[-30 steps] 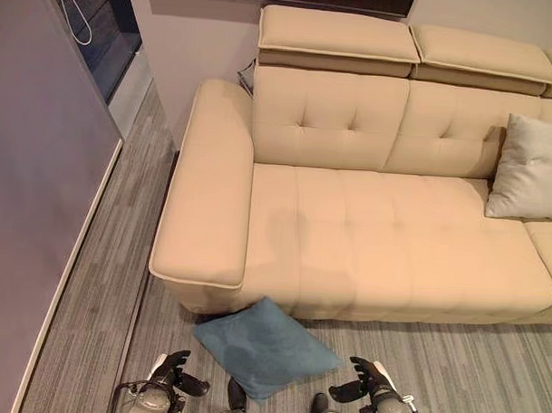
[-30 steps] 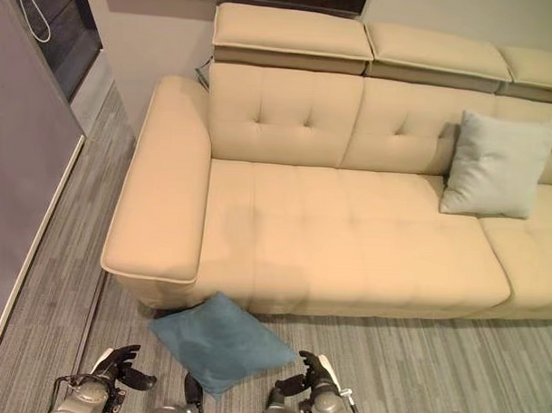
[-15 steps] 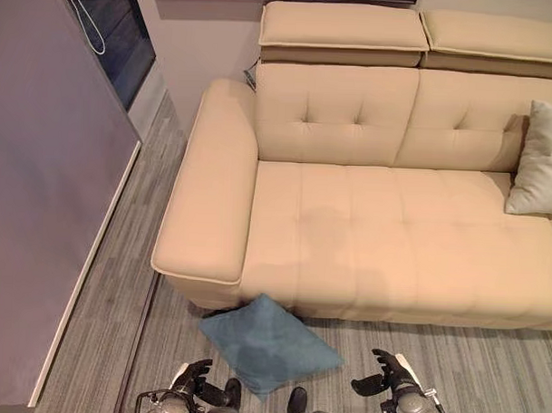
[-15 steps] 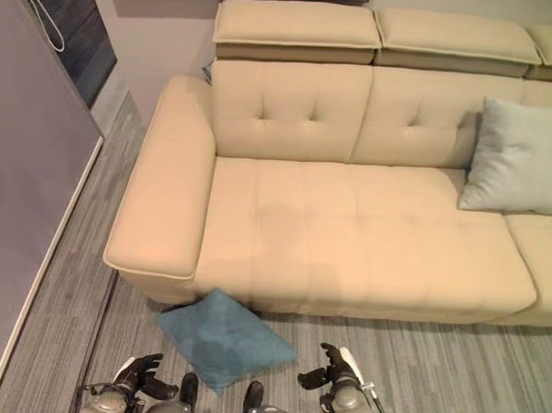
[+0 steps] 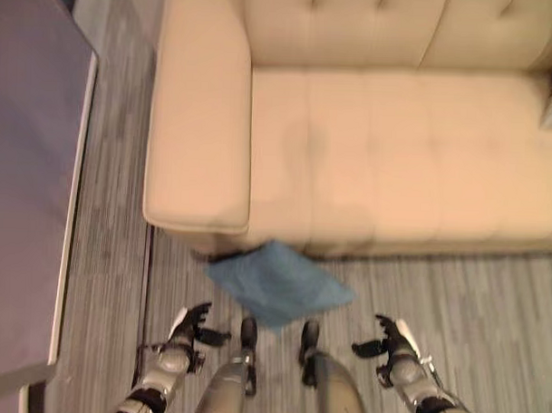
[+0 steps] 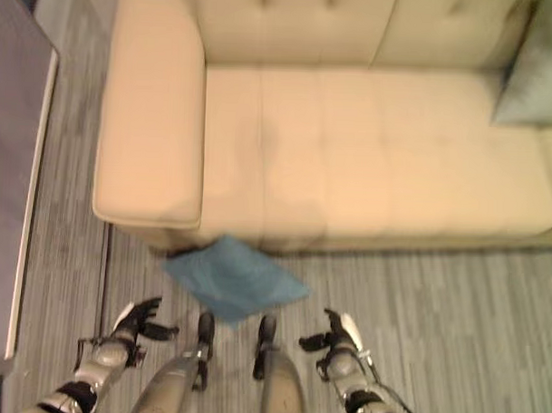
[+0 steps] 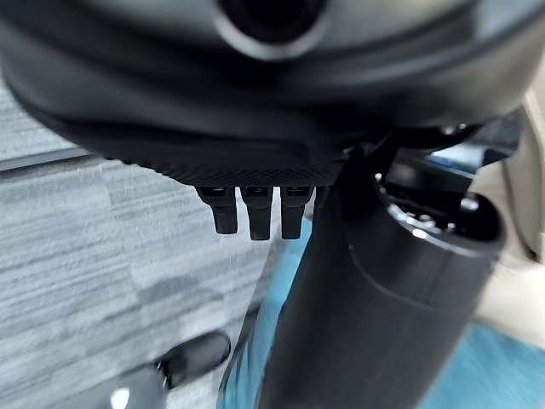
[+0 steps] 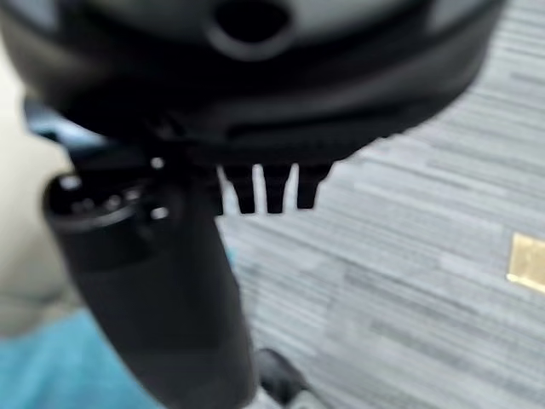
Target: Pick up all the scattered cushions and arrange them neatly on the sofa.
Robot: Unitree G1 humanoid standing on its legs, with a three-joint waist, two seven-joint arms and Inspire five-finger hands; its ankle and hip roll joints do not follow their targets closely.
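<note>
One square teal fabric cushion (image 5: 279, 284) lies on the grey floor (image 5: 490, 305) against the cream sofa (image 5: 396, 147), unlifted; the left hand (image 5: 188, 328) and right hand (image 5: 386, 341) look spread and empty; a pale cushion (image 6: 537, 75) apparently sits on the seat

Home living room (beige sofa (image 5: 369, 146), grey floor (image 5: 490, 305)).
</note>
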